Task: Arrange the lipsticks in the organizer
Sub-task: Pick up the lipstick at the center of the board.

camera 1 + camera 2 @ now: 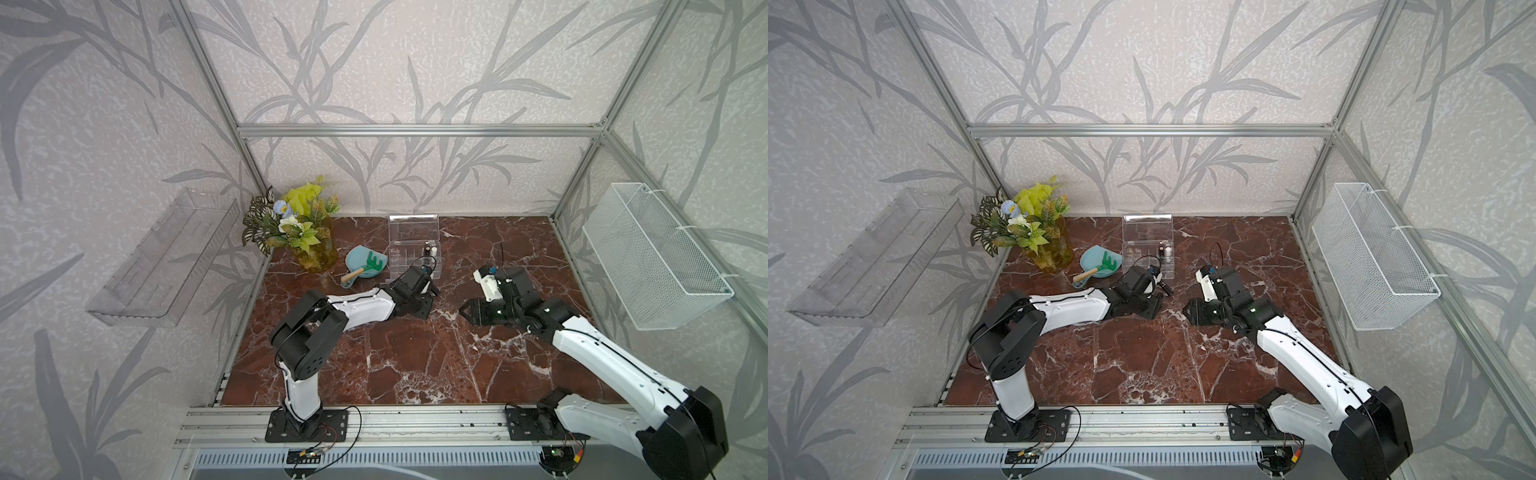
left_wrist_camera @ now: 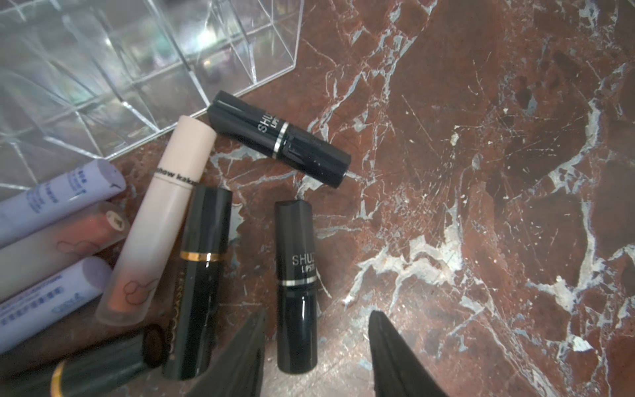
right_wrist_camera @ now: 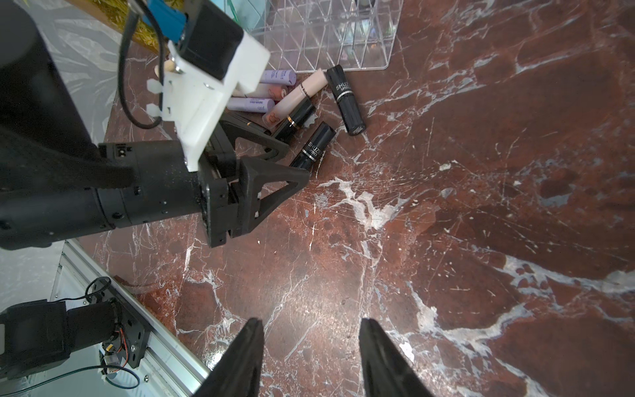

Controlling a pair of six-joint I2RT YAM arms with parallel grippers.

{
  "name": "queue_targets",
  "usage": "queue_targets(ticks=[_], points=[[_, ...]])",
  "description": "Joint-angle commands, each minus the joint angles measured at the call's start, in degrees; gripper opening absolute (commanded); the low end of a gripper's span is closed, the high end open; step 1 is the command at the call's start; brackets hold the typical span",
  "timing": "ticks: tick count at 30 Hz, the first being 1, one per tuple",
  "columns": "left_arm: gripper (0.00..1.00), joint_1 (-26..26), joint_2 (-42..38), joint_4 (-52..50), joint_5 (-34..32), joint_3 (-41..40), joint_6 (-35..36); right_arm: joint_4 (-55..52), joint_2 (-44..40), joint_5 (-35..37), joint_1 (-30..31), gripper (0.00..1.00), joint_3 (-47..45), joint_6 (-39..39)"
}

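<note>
Top views first: the organizer (image 1: pixel 399 259) (image 1: pixel 1133 259) sits at the back of the marble surface (image 1: pixel 415 365), lid up. In both top views a dark lipstick (image 1: pixel 427 249) and a white lipstick (image 1: pixel 433 250) stand upright side by side near the right end of its back row. The left pincer (image 1: pixel 432 289) is down low at the organizer's front right corner. The right pincer (image 1: pixel 464 309) sits near it, further right and nearer the camera. A rake (image 1: pixel 368 266) lies on a blue dish (image 1: pixel 357 255) just left of the organizer.

Over to the left wrist: the left pincer (image 2: pixel 319 312) is partly open, its jaws either side of the end of a black lipstick (image 2: pixel 296 275) lying flat. There is a clear gap on one side, so it is not clamped. A second black lipstick (image 2: pixel 280 139) lies just beside the organizer's corner. A pink tube (image 2: pixel 165 213), a gold-banded tube (image 2: pixel 202 275) and lilac tubes (image 2: pixel 58 196) are bunched together along the organizer's wall.

Right wrist now: the right pincer (image 3: pixel 311 324) has its jaws apart with only bare surface between them, holding nothing. Ahead of it the left pincer straddles that black lipstick, and the loose tubes lie just in front of the organizer
</note>
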Motion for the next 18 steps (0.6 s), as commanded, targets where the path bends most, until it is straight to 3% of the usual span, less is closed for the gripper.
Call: queue_targets(ticks=[1,13,18], points=[[0.49,-0.71,1.79,-0.97,-1.24,1.80,1.02,-1.37,-1.78,1.36,0.21,0.49,-0.43,-1.09],[0.40,-1.00,4.71,-1.10,-2.52,1.62,1.09,-2.51,-2.97,1.82,0.24,0.48,-0.49,-1.48],[0.31,-1.16,5.54,-0.84,-2.43,1.66,1.03,-2.82,-3.06,1.86,0.21,0.48,-0.33,-1.58]])
